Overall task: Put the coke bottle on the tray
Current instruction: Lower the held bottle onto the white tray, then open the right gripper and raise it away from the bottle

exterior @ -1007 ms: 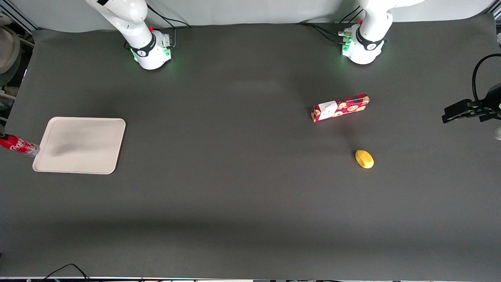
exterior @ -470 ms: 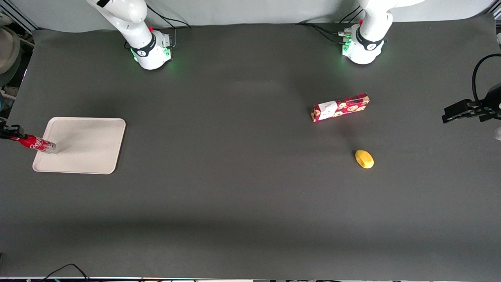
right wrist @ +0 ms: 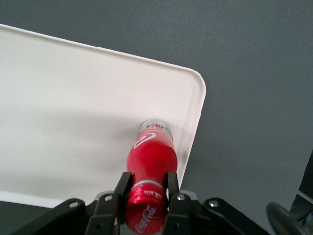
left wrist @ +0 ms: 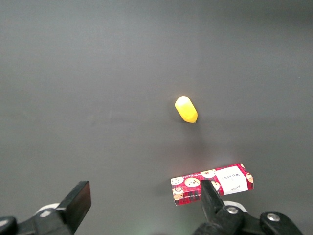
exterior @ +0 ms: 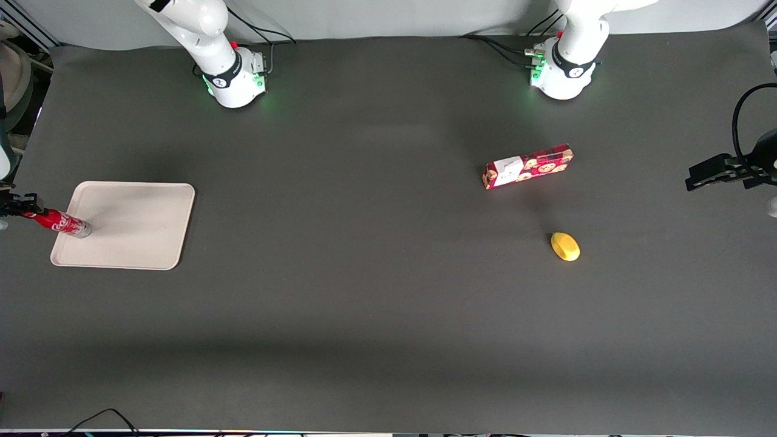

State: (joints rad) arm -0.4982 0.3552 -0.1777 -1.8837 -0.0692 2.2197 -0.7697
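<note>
two fingers of the gripper (right wrist: 145, 198) clamp the coke bottle (right wrist: 148, 174) at its neck, at the front view's left edge; its base sits over the tray (exterior: 139, 224) near the rim.

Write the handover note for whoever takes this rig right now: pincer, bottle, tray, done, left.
Pincer: shut on the bottle's neck, just under the cap, at the working arm's end of the table.
Bottle: upright in the grip, base over the tray's floor near its edge; cannot tell whether it is touching down.
Tray: flat on the table, nothing else in it.
Done: bottle picked up and carried over the tray.
Left: set it down if needed, open the pincer, pull the arm away.
</note>
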